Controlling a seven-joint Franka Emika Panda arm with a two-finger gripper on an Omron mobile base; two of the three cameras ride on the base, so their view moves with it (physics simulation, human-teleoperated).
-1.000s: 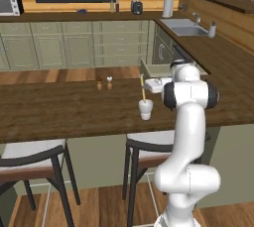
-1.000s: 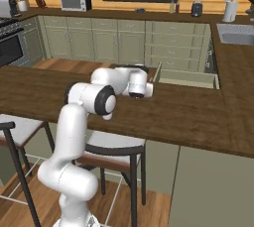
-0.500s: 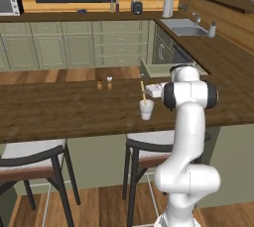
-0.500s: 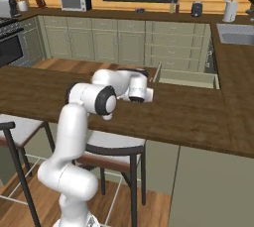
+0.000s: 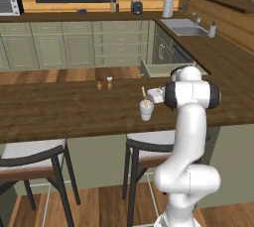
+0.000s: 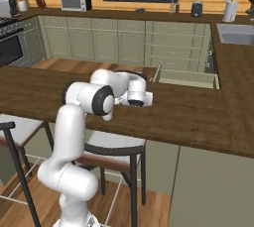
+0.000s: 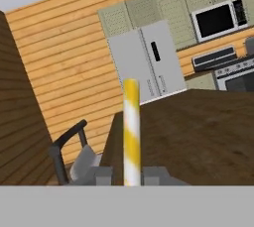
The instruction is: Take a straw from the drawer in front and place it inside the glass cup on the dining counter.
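Straw (image 5: 144,95) stands near upright with its lower end inside the cup (image 5: 146,111) on the counter (image 5: 59,109), leaning slightly off vertical. Gripper (image 5: 154,96) sits just beside the cup at straw height; in the hand view the straw rises between the fingertips (image 7: 103,175), jaws near closed around it, though firm contact cannot be confirmed. Judgement: withdrawal should run upward, jaws open, along the straw's long axis

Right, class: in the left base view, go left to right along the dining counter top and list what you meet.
Two small shakers → glass cup with the straw standing in it → pincer → the arm's dark-jointed elbow.
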